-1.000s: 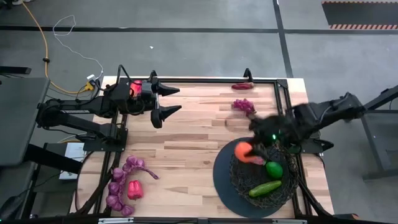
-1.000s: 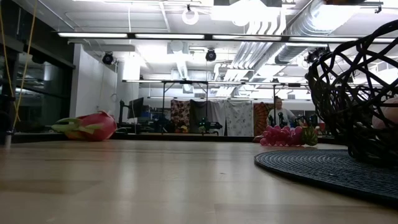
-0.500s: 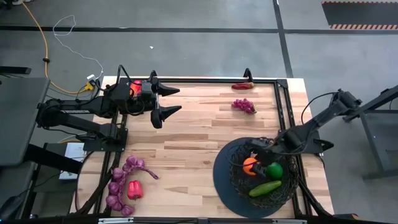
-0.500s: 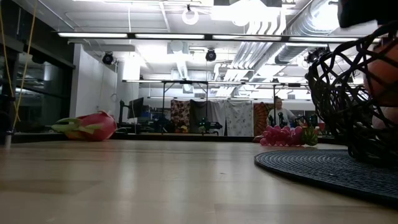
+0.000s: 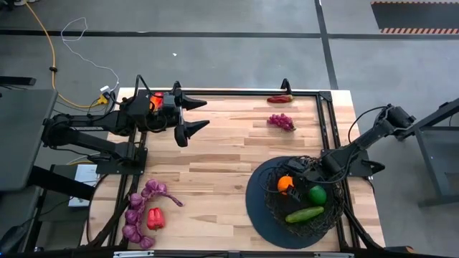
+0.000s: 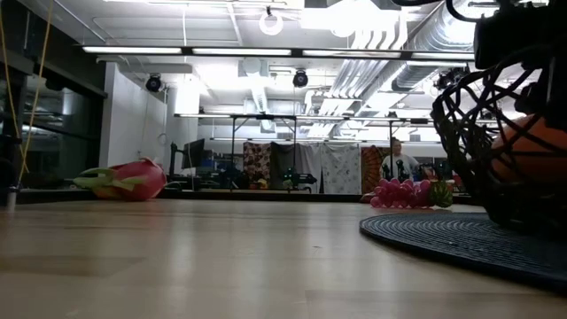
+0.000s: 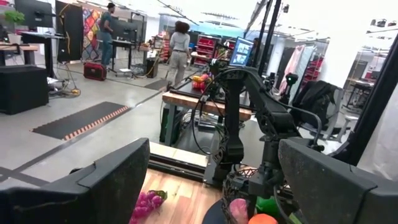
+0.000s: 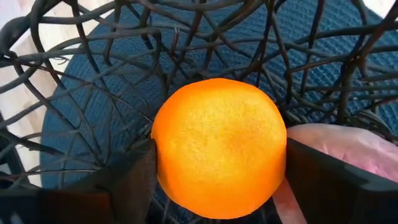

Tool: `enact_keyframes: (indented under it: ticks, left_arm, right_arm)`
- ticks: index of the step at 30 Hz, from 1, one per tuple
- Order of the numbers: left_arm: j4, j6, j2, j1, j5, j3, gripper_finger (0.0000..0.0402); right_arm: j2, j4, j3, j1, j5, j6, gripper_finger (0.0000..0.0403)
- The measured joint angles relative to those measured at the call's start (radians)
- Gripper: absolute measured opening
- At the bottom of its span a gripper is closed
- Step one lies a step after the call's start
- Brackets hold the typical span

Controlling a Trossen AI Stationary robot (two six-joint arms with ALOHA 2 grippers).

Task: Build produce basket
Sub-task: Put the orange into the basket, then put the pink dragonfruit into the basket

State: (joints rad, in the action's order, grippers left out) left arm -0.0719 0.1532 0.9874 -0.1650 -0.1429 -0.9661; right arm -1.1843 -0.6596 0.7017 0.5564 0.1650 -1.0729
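I see basket (image 5: pixel 267 208) at my right, holding orange (image 5: pixel 285 184), green ball (image 5: pixel 317 193), cucumber (image 5: pixel 305 214). Right gripper (image 5: pixel 305 172) inside, fingers flanking orange, grip unclear. Left gripper (image 5: pixel 192 116) parked far-left, fingers apart. Grapes (image 5: pixel 281 121), peppers, dragon fruit (image 6: pixel 124 180) left outside

The basket (image 5: pixel 297 208) is a round bowl of black wire with open lattice sides. It stands upright on a wider dark round disc at the near right part of the table. Inside it lie an orange (image 5: pixel 285 184), a green ball (image 5: pixel 317 193), a green cucumber (image 5: pixel 305 214) and a pink peach (image 8: pixel 329 152). The peach lies just beside the orange. One grape bunch (image 5: pixel 281 122) and a red pepper (image 5: pixel 279 99) lie at the far side. A string of purple onions and another red pepper (image 5: pixel 154 218) lie near left. A pink dragon fruit (image 6: pixel 128 180) lies far left.
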Motion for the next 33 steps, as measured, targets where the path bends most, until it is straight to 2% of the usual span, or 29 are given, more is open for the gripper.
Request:
enact_keyframes:
  ticks: [18,25,27,33]
  left_arm:
    - [0.0,0.0,0.0,0.0,0.0,0.0,0.0346]
    - [0.0,0.0,0.0,0.0,0.001,0.0,0.0346]
    - [0.0,0.0,0.0,0.0,0.001,0.0,0.0346]
    - [0.0,0.0,0.0,0.0,0.0,0.0,0.0346]
  right_arm:
    - [0.0,0.003,0.0,0.0,0.002,0.05,0.0322]
    - [0.0,0.005,0.0,0.0,0.002,0.053,0.0388]
    - [0.0,0.0,0.0,0.0,0.002,0.053,0.0395]
    - [0.014,-0.168,0.09,-0.024,-0.012,0.148,0.0388]
